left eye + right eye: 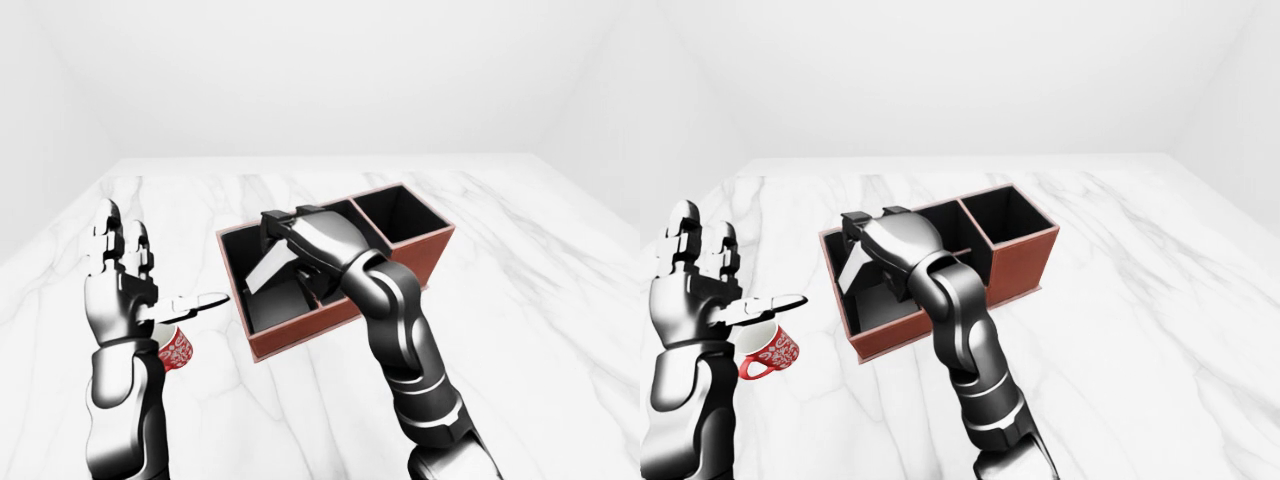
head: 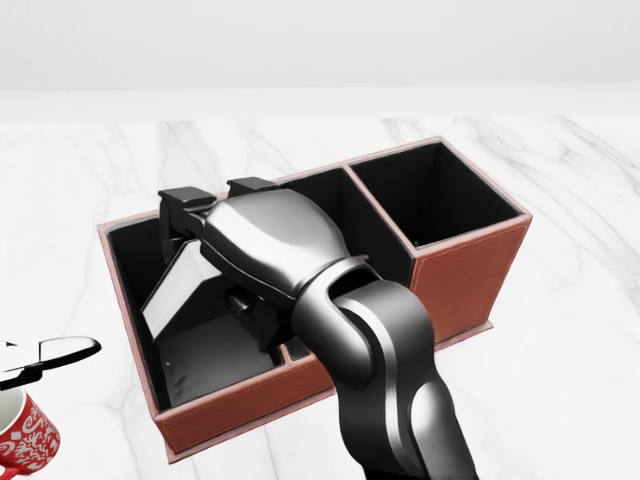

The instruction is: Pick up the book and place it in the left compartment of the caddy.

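The right hand (image 2: 215, 235) grips the book (image 2: 178, 290), fingers clamped over its top edge, and holds it tilted inside the left compartment of the caddy (image 2: 300, 385) (its pale page edge faces the head camera). Whether the book touches the compartment floor, I cannot tell. Out left, the left hand (image 1: 122, 275) is raised, fingers spread wide and holding nothing, just above a red patterned mug (image 1: 768, 352) standing on the marble surface (image 2: 560, 330).
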Controlling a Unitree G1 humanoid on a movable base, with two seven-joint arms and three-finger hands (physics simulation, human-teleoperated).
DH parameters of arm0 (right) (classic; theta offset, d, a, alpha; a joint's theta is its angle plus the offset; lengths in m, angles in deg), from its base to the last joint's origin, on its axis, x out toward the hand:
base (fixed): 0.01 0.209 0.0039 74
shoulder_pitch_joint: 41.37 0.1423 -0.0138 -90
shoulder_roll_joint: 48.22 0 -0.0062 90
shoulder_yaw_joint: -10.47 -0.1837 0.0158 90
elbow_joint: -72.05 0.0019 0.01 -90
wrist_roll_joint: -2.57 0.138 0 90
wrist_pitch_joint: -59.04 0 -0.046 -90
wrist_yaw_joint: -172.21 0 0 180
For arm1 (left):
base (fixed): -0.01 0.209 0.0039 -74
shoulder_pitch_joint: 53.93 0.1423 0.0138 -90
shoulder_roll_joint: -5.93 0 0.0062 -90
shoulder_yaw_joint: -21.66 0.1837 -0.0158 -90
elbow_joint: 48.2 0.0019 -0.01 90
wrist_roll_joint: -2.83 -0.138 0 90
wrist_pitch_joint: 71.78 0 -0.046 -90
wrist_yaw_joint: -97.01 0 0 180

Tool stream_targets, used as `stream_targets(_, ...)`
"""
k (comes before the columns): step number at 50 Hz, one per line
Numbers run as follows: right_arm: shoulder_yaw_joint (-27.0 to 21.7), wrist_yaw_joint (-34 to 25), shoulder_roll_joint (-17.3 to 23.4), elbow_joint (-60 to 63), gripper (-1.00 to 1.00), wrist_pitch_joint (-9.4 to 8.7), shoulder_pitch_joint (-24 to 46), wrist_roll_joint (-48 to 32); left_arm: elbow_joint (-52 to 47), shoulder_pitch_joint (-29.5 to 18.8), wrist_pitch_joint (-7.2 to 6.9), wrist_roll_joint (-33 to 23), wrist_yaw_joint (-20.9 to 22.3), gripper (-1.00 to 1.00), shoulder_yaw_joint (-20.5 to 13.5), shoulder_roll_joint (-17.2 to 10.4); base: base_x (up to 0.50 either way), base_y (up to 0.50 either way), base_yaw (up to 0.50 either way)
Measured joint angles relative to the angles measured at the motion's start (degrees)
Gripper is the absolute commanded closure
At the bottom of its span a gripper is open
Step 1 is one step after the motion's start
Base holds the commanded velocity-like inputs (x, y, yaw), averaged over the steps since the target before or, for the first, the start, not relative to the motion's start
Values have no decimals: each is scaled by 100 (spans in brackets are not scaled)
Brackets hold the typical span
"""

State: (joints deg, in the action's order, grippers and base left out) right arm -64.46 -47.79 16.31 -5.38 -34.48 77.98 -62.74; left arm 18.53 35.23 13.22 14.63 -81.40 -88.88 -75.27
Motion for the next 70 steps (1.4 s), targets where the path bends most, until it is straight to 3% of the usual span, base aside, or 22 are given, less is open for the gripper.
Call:
stream_targets(29,24,0,-221,-879,100,626,414,-488,130,163,0,117,78,-100,-175,20,0,0,0)
stream_targets(42,36,0,-295,-1089,100,819,484,-640,149,218,0,160,101,-100,-213,36,0,0,0)
stream_targets(70,18,0,-315,-1292,100,852,512,-1049,180,301,0,219,152,-100,-291,62,0,0,0)
